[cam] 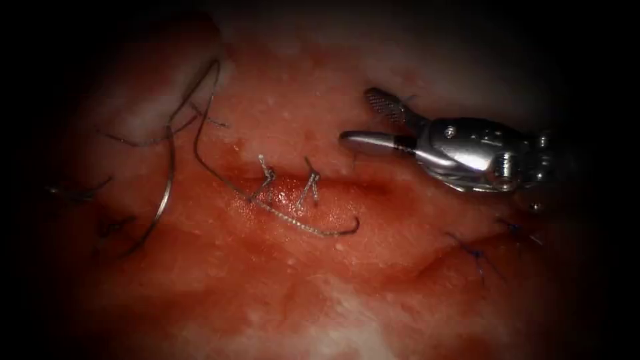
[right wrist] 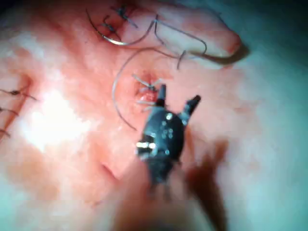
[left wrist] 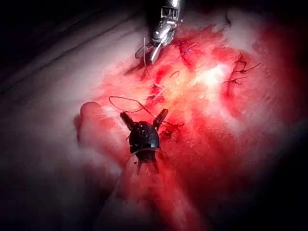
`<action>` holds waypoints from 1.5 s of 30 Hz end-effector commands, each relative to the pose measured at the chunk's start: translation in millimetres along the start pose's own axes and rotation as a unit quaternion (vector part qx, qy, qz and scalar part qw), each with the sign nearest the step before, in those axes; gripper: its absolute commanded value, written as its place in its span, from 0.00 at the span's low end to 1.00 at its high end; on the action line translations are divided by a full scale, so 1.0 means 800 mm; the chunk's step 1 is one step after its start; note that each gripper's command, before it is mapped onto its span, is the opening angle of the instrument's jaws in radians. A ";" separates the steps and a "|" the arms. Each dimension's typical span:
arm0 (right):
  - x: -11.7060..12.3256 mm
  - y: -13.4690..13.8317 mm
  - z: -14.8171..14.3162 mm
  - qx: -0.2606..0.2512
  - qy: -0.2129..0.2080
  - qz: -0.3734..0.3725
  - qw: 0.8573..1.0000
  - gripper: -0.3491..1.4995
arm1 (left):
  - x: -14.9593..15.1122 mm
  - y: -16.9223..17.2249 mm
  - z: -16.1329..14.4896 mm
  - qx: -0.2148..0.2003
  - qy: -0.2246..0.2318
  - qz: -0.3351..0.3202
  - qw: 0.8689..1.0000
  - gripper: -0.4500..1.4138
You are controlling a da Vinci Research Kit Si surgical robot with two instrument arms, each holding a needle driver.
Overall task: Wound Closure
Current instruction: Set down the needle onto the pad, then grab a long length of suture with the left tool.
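Roughly midway: left of frame, needle [cam: 162, 200] lying loose on the tissue [cam: 280, 300], not in it, held by nothing. Left tool [left wrist: 144, 119]: jaws spread, empty. Centre: thread [cam: 220, 175] trailing across the cut [cam: 347, 187]; two stitches [cam: 288, 181] placed, the stretch to their right unclosed. Right: right tool [cam: 373, 120], jaws apart, empty, above the cut. Lower right: older stitches [cam: 475, 253].
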 end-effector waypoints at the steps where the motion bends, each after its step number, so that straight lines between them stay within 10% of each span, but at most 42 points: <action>1: -0.0007 -0.0004 0.0006 0.002 0.000 0.000 1.000 0.91 | -0.0002 -0.0003 0.0006 0.003 -0.001 -0.012 1.000 0.83; 11: -0.0013 -0.0010 0.0013 0.000 -0.008 -0.003 1.000 0.91 | 0.0010 -0.0008 0.0070 0.071 0.011 -0.132 0.989 0.67; 20: -0.0013 -0.0013 0.0008 0.002 -0.012 -0.004 1.000 0.91 | -0.0015 -0.0022 0.0159 0.032 -0.010 -0.139 0.990 0.61; 25: -0.0015 -0.0014 0.0008 0.002 -0.012 -0.005 1.000 0.91 | -0.0026 -0.0030 0.0197 -0.019 -0.018 0.069 0.997 0.48; 31: -0.0020 -0.0017 0.0009 0.001 -0.012 -0.006 1.000 0.91 | -0.0027 -0.0063 0.0214 -0.044 -0.040 0.258 0.964 0.42; 45: -0.0025 -0.0017 0.0010 0.000 -0.012 -0.005 1.000 0.90 | -0.0031 -0.0061 0.0224 -0.063 -0.108 0.432 0.893 0.50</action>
